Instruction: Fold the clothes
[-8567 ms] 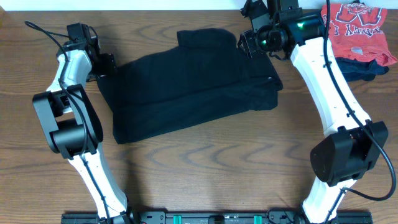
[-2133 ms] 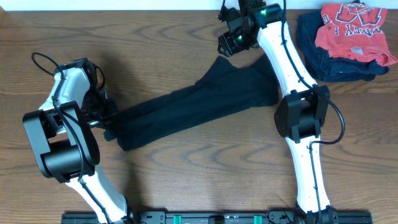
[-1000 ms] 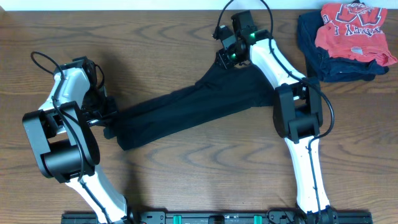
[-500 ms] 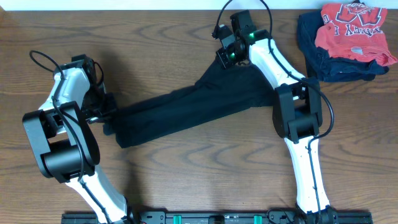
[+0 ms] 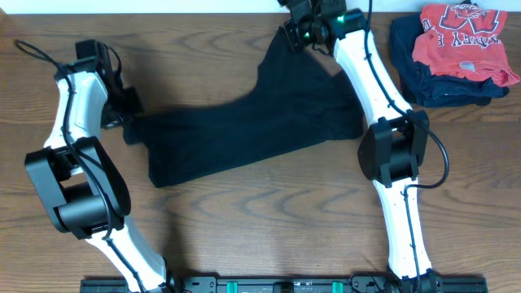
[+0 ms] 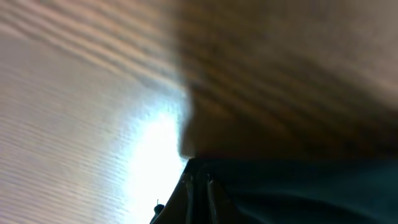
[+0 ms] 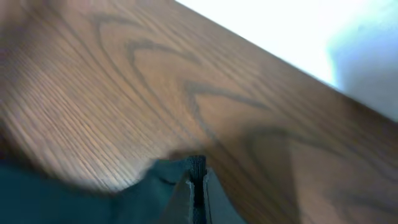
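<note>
A: Dark T-shirt first. Where does it lie?

B: Across the middle of the tabletop (image 5: 244,244). One end is near the left edge, and the other end is drawn to a point at the far edge, a little right of the centre. A red T-shirt (image 5: 464,32) on a navy garment (image 5: 419,81) sits at the far right corner, apart from it.

A: And the fingers?

B: The left fingers (image 5: 126,124) pinch the cloth at its left end. The right fingers (image 5: 291,38) pinch the pointed end. Both wrist views are blurred, but each shows tips pressed together on dark cloth.

A: Which step is this?

B: I judge it is the stretching-out before a fold. No neat fold is made yet.

A: Next move?

B: Probably both arms must lay the cloth down flat, without wrinkles. Only then can they release it and take a new grip for folding.
</note>
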